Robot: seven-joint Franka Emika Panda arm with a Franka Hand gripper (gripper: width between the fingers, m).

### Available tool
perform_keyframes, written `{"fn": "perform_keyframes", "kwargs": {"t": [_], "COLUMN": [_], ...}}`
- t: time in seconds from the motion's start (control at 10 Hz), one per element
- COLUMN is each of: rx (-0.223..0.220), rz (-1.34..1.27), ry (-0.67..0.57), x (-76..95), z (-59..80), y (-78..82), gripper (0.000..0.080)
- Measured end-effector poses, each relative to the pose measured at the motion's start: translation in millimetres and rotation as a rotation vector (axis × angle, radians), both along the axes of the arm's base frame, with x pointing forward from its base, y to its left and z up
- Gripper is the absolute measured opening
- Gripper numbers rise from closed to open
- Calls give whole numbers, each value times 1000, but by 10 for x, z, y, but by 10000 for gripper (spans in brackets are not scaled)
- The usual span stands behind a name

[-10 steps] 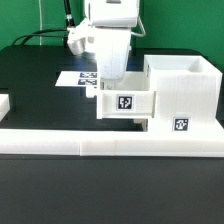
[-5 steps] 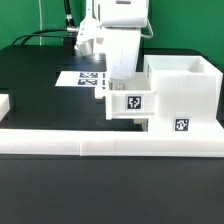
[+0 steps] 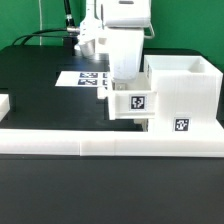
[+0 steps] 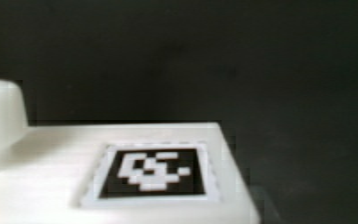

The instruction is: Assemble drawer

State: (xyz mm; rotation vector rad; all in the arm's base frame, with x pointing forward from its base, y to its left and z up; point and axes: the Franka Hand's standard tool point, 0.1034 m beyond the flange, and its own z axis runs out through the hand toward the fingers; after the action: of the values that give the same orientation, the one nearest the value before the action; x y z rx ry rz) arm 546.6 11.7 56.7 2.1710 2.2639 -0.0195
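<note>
White plastic drawer box [image 3: 131, 103] has slid further toward three o'clock, partway into the hollow shell [image 3: 183, 92]; insertion is not yet done. The gripper [image 3: 122, 80] stays on it, jaws hidden, grip uncertain.

Gripper [image 3: 121, 82] centre frame, atop small box [image 3: 133, 103]; box partly inside shell [image 3: 182, 95] at right. Rail [image 3: 110, 143] across bottom.

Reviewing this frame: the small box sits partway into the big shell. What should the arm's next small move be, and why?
Probably keep pushing the small box toward the exterior view's right, deeper into the shell. Its tagged face stands proud of the shell's opening, so it looks only partly seated. The gripper sits right over the box; its jaws are hidden.
</note>
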Motion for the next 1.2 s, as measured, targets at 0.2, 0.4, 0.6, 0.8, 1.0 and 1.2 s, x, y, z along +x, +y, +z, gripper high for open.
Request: {"fn": "perform_keyframes", "kwargs": {"t": [0.2, 0.4, 0.6, 0.8, 1.0, 1.2], "rx": [-6, -6, -4, -8, -17, -37], "rz": [15, 14, 0, -19, -25, -21], "ry": [-2, -2, -4, -15, -27, -15], "x": [16, 17, 26, 77, 117, 104], "z": [5, 4, 15, 110, 300, 496], "y": [19, 16, 11, 52, 75, -26], "gripper": [42, 42, 252, 434, 631, 645]}}
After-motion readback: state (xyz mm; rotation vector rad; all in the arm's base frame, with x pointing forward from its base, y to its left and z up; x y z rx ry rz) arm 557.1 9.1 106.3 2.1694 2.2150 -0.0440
